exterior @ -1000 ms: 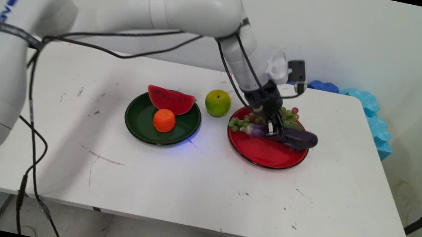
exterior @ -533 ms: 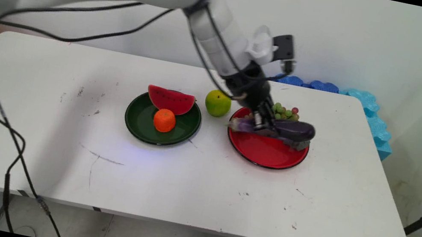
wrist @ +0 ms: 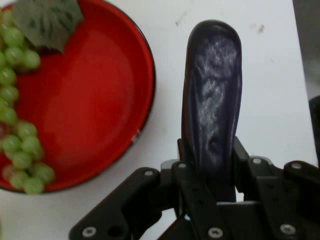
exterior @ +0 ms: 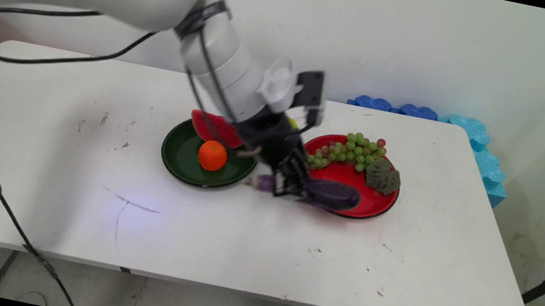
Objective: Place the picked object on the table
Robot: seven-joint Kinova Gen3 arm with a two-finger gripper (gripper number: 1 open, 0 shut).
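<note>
**Eggplant held at the red plate's near rim**

White wall [exterior: 437, 47] backs a scuffed white table [exterior: 246, 238], with blue foam blocks [exterior: 472, 132] at its far right corner. Across the table reaches the white arm [exterior: 211, 52], trailing black cables [exterior: 42, 59].

Two plates sit mid-table. On the green plate [exterior: 181, 159] lie a watermelon slice [exterior: 209, 128] and an orange [exterior: 212, 155]. On the red plate [exterior: 376, 202] lie a bunch of green grapes [exterior: 348, 152] and a dark green leaf [exterior: 383, 176].

Between the plates, the black gripper [exterior: 289, 184] is pinching a dark purple eggplant [exterior: 329, 194], its fingers pressed on the pale stem half while the thick end overlaps the red plate's near edge in the main view.

From the hand view, the eggplant [wrist: 212, 95] stands out from the gripper [wrist: 210, 170] over bare table, just beside the red plate's [wrist: 95, 100] rim rather than above it; grapes [wrist: 20, 145] and leaf [wrist: 47, 20] crowd that plate's far side. Only the main view shows the green plate, the fruit on it, and a sliver of a yellow-green thing [exterior: 293, 122] behind the wrist.
</note>
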